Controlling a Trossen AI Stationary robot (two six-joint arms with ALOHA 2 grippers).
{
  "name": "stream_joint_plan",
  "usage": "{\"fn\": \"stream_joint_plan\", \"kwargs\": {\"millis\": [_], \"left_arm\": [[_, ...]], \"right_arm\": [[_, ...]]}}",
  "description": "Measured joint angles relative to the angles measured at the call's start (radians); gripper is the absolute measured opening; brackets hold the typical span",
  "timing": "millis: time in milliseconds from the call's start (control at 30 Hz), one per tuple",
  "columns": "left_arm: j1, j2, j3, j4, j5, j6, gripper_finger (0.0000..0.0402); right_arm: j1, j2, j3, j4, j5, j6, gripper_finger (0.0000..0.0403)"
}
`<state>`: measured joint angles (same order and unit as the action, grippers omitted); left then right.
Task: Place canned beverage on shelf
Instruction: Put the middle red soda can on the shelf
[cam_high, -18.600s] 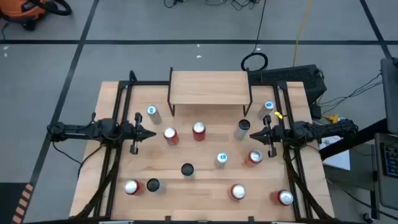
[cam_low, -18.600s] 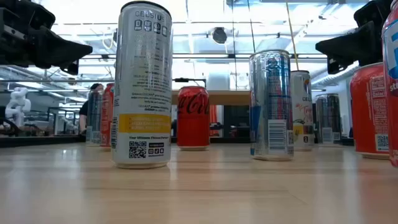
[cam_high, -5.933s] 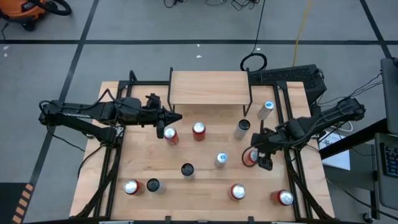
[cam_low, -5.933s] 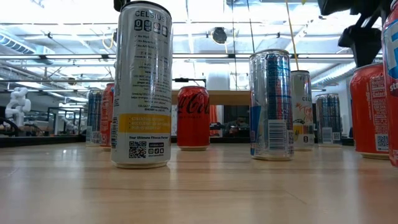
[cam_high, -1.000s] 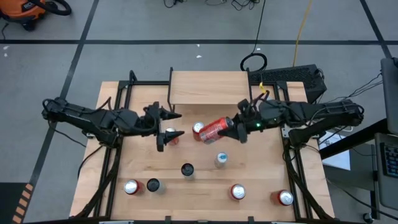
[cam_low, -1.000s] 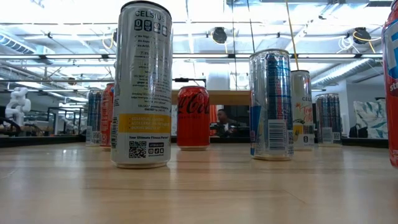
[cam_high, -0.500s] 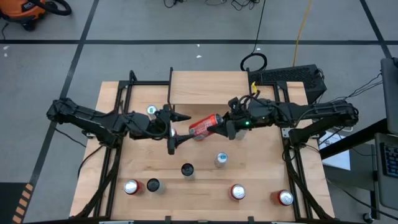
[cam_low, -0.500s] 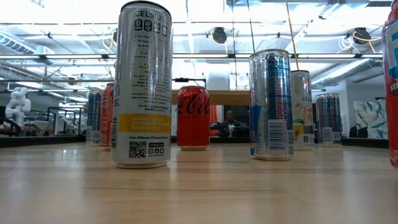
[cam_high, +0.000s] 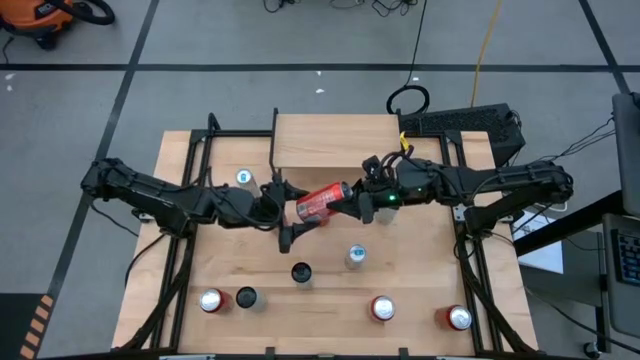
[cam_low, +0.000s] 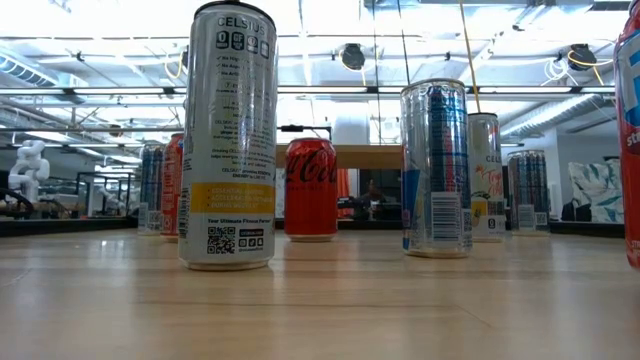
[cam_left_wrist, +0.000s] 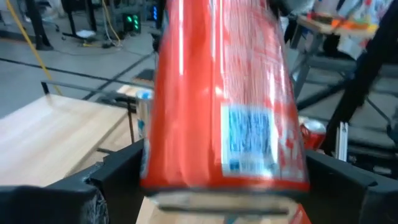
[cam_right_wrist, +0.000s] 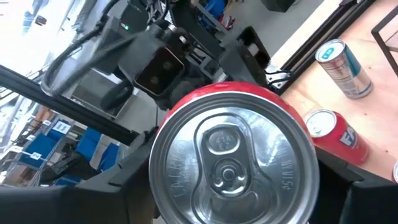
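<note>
While the right gripper (cam_high: 352, 203) stays clamped on a sideways red can (cam_high: 322, 201), the left gripper (cam_high: 287, 211) sits spread around its other end, just in front of the shelf (cam_high: 337, 141).

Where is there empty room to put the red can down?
The shelf top is all bare. The table is crowded, with a bare strip between the black-topped can and the red can. Right pincer holds the red can.

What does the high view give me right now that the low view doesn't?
Only the high view shows both arms meeting above the table: the right tool holds a tilted red can, the left tool open around its other end. Only the low view shows the room behind. Both show the shelf and standing cans.
</note>
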<state>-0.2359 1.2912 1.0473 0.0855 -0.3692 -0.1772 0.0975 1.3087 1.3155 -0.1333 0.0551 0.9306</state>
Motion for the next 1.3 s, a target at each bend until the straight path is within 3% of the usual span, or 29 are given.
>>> {"fn": "stream_joint_plan", "kwargs": {"millis": [400, 600, 1067, 1300], "left_arm": [[0.0, -0.001, 0.0, 0.007, -0.029, 0.008, 0.0295], [0.0, -0.001, 0.0, 0.007, -0.03, 0.008, 0.0292], [-0.008, -0.063, -0.001, 0.044, -0.03, -0.043, 0.029], [-0.008, -0.099, -0.001, 0.051, -0.029, -0.136, 0.0289]], "right_arm": [[0.0, 0.0, 0.0, -0.004, 0.002, -0.007, 0.0274], [0.0, 0.0, 0.0, -0.005, 0.002, -0.017, 0.0279], [0.001, -0.014, 0.0, 0.05, -0.005, -0.093, 0.0332], [-0.006, -0.027, 0.0, 0.077, -0.004, -0.145, 0.0336]]}}
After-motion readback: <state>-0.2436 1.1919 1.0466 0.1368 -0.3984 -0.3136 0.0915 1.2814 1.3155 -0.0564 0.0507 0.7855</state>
